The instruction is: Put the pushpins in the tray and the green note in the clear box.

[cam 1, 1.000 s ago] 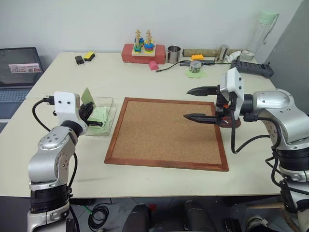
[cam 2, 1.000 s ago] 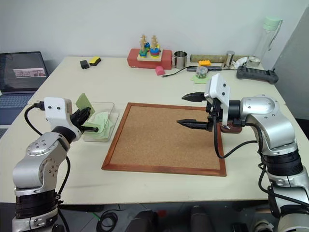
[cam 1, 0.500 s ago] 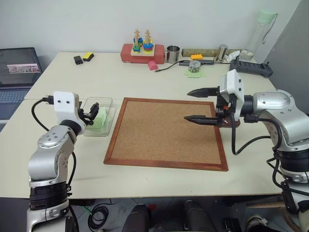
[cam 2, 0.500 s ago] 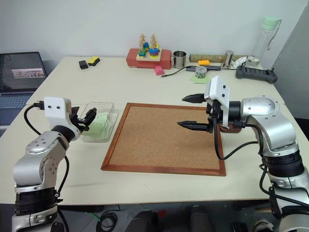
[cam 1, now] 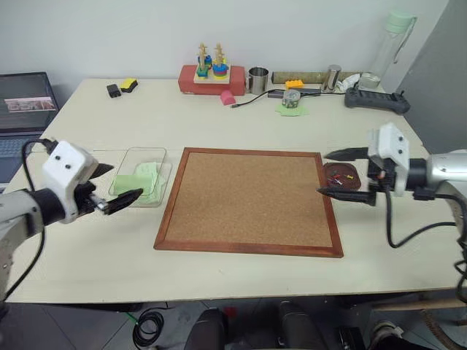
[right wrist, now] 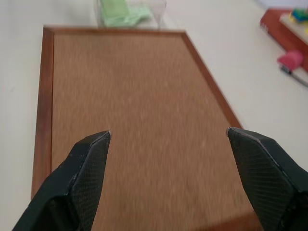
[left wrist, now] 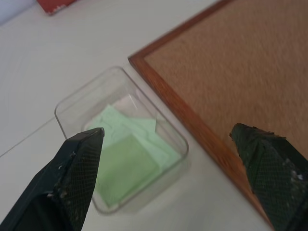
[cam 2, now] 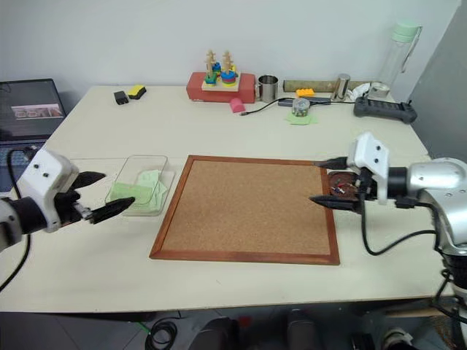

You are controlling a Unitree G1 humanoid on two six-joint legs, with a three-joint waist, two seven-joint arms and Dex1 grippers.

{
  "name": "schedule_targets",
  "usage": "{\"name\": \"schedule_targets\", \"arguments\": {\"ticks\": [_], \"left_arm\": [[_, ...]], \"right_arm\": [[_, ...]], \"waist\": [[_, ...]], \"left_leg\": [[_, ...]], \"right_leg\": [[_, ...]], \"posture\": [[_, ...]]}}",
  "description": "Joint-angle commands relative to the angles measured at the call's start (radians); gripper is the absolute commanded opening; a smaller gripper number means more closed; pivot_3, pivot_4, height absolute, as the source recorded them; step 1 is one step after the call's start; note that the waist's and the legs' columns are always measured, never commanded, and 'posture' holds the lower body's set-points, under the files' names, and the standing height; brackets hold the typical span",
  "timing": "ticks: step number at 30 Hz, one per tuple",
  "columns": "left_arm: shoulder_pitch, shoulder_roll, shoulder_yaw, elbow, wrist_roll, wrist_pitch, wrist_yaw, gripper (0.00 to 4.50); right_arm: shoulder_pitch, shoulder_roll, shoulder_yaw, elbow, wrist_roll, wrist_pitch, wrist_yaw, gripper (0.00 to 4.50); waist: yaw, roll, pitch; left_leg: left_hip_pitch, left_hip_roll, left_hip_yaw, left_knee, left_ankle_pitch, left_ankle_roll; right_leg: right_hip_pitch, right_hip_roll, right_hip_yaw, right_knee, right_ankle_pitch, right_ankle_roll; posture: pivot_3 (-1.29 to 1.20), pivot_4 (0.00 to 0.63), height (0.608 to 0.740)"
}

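Left eye view: left claw [cam 1: 109, 186] gapes beside clear box [cam 1: 131, 157].

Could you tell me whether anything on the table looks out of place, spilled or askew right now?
Nothing stands out. The green note lies inside the clear box, the pushpins sit in the tray, and the corkboard lies flat and bare. Both grippers, left and right, are open and hold nothing.
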Motion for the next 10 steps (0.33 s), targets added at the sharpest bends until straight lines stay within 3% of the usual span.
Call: {"name": "schedule_targets", "arguments": {"ticks": [1, 10], "left_arm": [[0.057, 0.063, 0.134, 0.14, 0.046, -0.113, -0.14, 4.48], [0.104, 0.066, 0.207, 0.248, 0.042, -0.168, -0.251, 4.48]], "right_arm": [[0.085, -0.094, -0.124, 0.066, -0.019, -0.067, 0.056, 4.04], [0.176, -0.174, -0.204, 0.189, -0.032, -0.094, 0.085, 4.04]], "waist": [[0.001, 0.0, 0.0], [-0.001, 0.001, 0.0]], "left_leg": [[0.0, 0.0, 0.001, 0.0, 0.0, 0.0], [0.001, 0.002, 0.004, 0.001, 0.0, 0.0]], "right_leg": [[0.0, 0.0, 0.0, 0.0, -0.002, -0.003], [0.0, -0.001, 0.001, 0.001, -0.004, 0.001]], "posture": [[0.0, 0.15, 0.74], [0.0, 0.15, 0.74]]}}
